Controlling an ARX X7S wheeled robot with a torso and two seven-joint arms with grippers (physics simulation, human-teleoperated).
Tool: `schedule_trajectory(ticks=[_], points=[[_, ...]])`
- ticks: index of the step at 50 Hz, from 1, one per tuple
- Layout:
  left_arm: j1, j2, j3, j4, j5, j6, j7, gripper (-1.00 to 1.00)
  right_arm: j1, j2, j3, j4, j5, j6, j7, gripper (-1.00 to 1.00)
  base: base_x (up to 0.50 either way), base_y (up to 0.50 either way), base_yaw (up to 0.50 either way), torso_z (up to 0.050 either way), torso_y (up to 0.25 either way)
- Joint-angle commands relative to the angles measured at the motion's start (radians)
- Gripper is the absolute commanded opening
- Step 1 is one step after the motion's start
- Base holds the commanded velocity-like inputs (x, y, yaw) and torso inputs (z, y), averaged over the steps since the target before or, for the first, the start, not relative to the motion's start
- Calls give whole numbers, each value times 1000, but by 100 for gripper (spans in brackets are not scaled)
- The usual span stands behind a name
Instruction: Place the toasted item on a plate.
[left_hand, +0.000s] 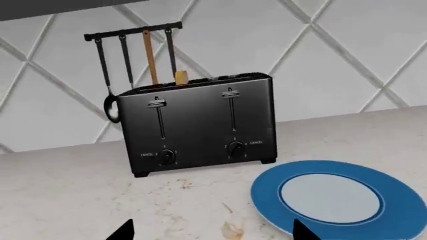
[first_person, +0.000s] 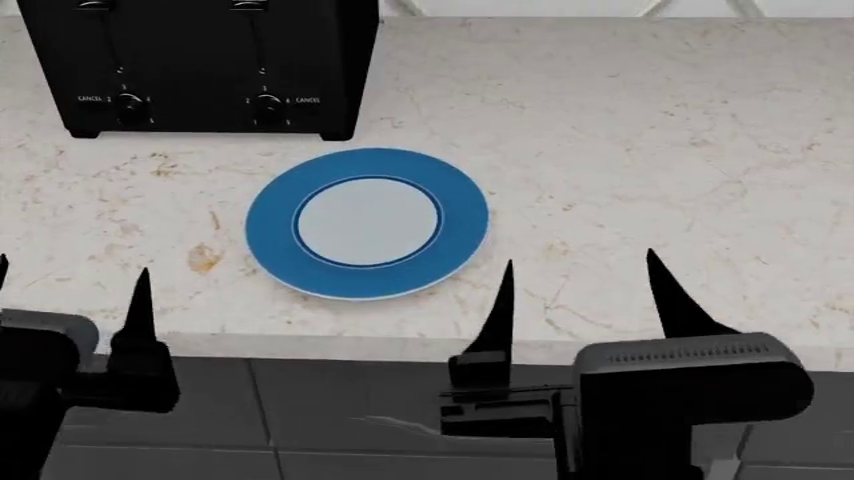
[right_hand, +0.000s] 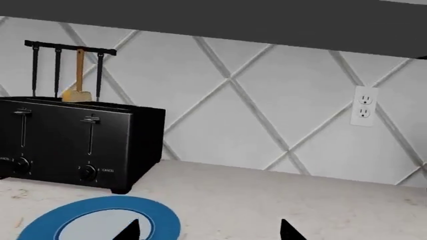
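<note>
step: reach for bread | bread (left_hand: 181, 76) pokes from black toaster (left_hand: 200, 125) slot; plate (first_person: 367, 222) empty just in front | left gripper (first_person: 67, 290) and right gripper (first_person: 581, 290) wide, empty | advice: descend straight above slot; pinch crust; lift vertically

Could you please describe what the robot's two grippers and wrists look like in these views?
Both are black. The right gripper has two thin, pointed, blade-like fingers on a boxy dark grey wrist housing with a ribbed vent strip along its top. The left gripper shows matching tapered fingers on a similar grey-edged block. No cables or markings show.
</note>
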Motion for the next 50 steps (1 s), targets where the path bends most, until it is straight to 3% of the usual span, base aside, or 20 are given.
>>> schedule_trajectory(ticks=[1, 15, 40, 50], points=[[-108, -43, -1, 151, -18, -223, -10, 100, 67, 27, -4, -116, 8, 107, 6, 100, 0, 0, 0, 0, 0], [-128, -44, -6, 161, -24, -235, -19, 100, 72, 35, -4, -131, 15, 104, 13, 100, 163, 271, 0, 0, 0], [-345, -76, 0, 157, -63, -361, 18, 100, 254, 73, 6, -197, 61, 285, -2, 100, 173, 0, 0, 0, 0], [-361, -79, 0, 154, -64, -359, 14, 100, 288, 80, 5, -205, 71, 308, -5, 100, 177, 0, 0, 0, 0]])
